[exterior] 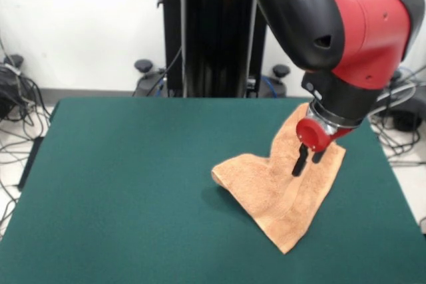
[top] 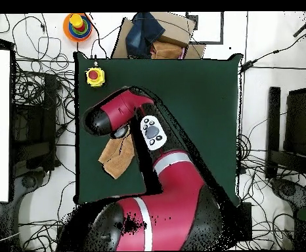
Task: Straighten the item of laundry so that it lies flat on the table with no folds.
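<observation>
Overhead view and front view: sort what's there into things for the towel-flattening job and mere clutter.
For the job: towel, still folded; green table; gripper over the towel.

Clutter: red button on yellow box; stacking-ring toy; cardboard box with dark cloth; floor cables.

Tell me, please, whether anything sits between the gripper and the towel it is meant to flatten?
Nothing visible does. In the front view the gripper hangs directly over the folded towel, fingers down close to the cloth, with no other object between them. The table around the towel is bare green.
</observation>
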`<action>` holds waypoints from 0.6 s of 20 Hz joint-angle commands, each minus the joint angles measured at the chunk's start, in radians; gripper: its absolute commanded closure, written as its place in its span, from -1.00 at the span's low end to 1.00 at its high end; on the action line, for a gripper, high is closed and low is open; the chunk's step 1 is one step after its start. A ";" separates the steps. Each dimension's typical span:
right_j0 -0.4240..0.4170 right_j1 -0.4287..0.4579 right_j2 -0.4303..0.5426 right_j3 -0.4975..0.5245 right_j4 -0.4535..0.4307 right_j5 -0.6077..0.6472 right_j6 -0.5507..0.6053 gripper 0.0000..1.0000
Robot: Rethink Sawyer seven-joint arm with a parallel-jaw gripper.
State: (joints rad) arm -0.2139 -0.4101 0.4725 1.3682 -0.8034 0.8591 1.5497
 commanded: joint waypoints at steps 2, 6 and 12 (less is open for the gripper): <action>0.013 0.034 -0.061 -0.043 -0.047 0.044 -0.049 -1.00; 0.026 0.017 -0.083 -0.057 -0.075 0.045 -0.043 -1.00; 0.053 -0.023 -0.111 -0.092 -0.098 0.070 -0.048 -1.00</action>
State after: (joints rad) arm -0.1899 -0.4042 0.4278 1.3382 -0.8348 0.8591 1.5497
